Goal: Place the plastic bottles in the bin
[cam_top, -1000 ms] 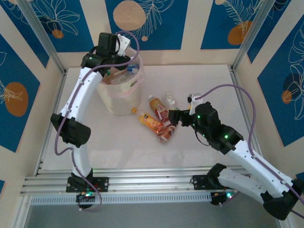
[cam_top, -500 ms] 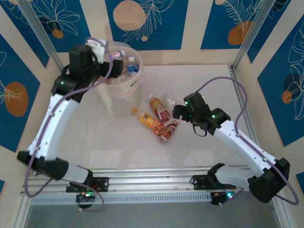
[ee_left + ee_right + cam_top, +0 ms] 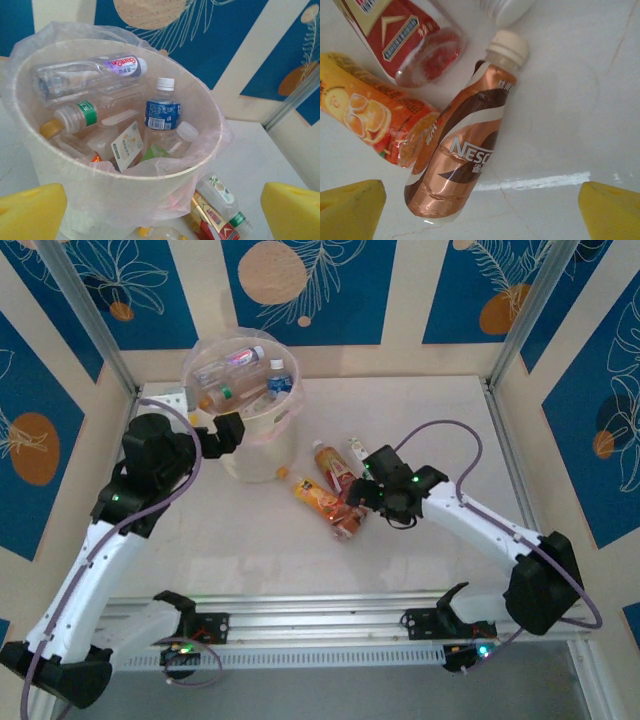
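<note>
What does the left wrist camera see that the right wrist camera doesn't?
Left wrist camera: the bin with its pink bag, and bottles piled inside, like the upright blue-labelled bottle. Right wrist camera: the coppery Nescafe bottle, lying flat. Both: the red-labelled bottle lying on the white table.

The pale, marble-like tabletop (image 3: 430,430) carries the cream bin (image 3: 262,450), which stands upright near its far left corner. Just right of the bin, four bottles lie on their sides in a close cluster. These are a red-labelled bottle (image 3: 335,468), an orange-labelled bottle (image 3: 316,497) touching a copper-brown Nescafé bottle (image 3: 352,518), and a small white-labelled bottle (image 3: 357,449) at the far side. An orange cap (image 3: 283,473) shows at the bin's foot. A thin pale line (image 3: 535,182) crosses the surface beside the Nescafé bottle.
</note>
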`<state>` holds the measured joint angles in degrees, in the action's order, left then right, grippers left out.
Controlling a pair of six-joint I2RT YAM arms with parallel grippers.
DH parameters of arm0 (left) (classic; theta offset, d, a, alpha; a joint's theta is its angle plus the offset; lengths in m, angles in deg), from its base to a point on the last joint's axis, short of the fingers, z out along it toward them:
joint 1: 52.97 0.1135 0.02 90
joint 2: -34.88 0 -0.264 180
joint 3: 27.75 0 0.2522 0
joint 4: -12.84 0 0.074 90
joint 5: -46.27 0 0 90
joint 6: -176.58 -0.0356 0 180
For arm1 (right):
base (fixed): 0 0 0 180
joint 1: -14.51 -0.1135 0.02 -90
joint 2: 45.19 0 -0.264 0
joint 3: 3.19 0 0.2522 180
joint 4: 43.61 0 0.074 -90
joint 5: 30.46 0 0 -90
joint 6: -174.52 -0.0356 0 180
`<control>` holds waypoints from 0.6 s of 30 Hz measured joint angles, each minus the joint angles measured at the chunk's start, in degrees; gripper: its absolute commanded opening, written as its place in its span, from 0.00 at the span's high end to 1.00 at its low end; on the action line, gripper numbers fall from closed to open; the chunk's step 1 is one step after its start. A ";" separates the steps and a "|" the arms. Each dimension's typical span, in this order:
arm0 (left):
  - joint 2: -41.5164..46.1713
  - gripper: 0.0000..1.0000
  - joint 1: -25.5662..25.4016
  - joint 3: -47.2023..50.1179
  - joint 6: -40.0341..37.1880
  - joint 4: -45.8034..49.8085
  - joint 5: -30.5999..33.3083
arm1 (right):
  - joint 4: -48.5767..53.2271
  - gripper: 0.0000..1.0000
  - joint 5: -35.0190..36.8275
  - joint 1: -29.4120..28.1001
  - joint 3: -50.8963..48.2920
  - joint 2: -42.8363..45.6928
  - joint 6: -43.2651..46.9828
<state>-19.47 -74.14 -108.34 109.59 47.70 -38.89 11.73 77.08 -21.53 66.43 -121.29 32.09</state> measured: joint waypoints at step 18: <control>-3.04 0.01 0.00 0.57 2.64 -2.32 1.81 | -5.60 0.14 -4.26 -0.90 -1.36 -9.03 -1.99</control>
<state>-22.51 -74.14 -107.77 112.23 45.39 -37.07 6.14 72.82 -22.42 65.08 -130.32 30.10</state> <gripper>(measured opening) 0.994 0.866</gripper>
